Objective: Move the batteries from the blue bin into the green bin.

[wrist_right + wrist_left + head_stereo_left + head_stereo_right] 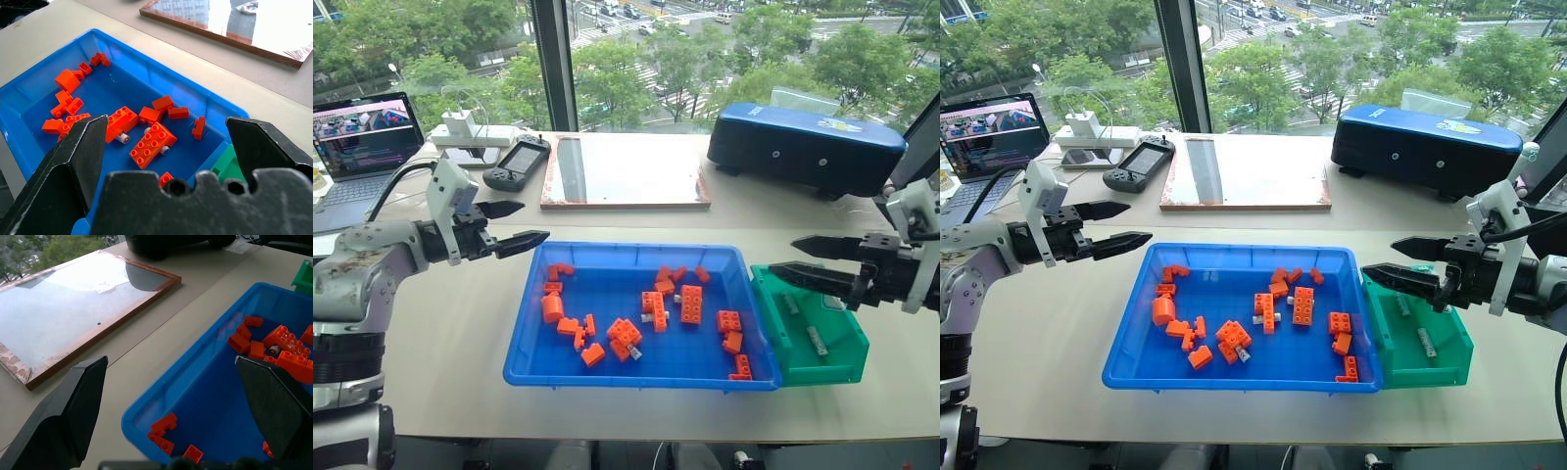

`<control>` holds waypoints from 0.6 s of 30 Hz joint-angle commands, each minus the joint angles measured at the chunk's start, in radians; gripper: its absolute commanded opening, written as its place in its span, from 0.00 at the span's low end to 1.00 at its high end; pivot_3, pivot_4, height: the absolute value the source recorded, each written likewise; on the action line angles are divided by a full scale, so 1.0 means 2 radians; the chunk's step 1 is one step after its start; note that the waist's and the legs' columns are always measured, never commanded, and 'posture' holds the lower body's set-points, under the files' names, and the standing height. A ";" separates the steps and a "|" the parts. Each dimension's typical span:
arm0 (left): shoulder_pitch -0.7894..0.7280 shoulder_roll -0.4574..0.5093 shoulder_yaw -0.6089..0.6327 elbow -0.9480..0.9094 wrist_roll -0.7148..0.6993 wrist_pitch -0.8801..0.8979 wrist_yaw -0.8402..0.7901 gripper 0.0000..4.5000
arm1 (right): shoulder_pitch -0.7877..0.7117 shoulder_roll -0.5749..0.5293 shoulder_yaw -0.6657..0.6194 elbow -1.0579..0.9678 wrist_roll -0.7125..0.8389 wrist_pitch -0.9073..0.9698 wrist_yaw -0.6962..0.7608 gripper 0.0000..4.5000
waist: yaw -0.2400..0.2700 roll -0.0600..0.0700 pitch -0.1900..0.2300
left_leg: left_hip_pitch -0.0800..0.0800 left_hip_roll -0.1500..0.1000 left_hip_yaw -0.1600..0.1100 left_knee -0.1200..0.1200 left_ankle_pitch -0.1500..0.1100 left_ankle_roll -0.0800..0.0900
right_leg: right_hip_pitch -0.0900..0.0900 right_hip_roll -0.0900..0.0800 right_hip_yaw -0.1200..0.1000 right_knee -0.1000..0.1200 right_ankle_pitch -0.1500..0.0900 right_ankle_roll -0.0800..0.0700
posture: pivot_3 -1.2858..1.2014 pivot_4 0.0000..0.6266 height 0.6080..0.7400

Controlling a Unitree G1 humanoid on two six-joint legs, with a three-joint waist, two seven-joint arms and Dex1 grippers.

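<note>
Two grippers hang empty with jaws wide: the left gripper [514, 224] beside the blue bin [607, 372], where batteries [1245, 354] lie among orange bricks [690, 303]; the right gripper [803, 260] above the green bin [842, 372], holding two more.

Two batteries [817, 341] in one green bin [832, 370] (others half-hidden among orange bricks [690, 305]), one blue bin [607, 374]
</note>
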 commanded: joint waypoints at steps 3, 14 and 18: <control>-0.058 -0.007 -0.007 0.007 -0.033 0.016 -0.031 1.00 | -0.039 -0.011 0.020 -0.015 0.006 0.001 -0.028 0.99 | 0.000 0.000 0.000 | 0.000 0.000 0.000 0.000 0.000 0.000 | 0.000 0.000 0.000 0.000 0.000 0.000 | 0.52 0.24 0.94; -0.078 0.034 -0.083 -0.061 -0.045 0.029 -0.156 1.00 | -0.198 -0.023 0.313 -0.056 -0.114 -0.042 0.031 0.99 | -0.009 0.000 0.000 | -0.001 0.000 0.000 0.000 0.000 0.000 | -0.002 0.001 0.000 0.000 0.000 0.000 | 0.52 0.24 0.94; -0.067 0.049 -0.095 -0.089 -0.043 0.032 -0.175 1.00 | -0.231 0.006 0.397 0.000 -0.196 -0.089 0.055 0.99 | -0.009 0.000 0.000 | -0.004 0.000 0.000 0.001 0.000 0.000 | -0.006 0.001 0.001 0.001 0.000 0.000 | 0.52 0.24 0.94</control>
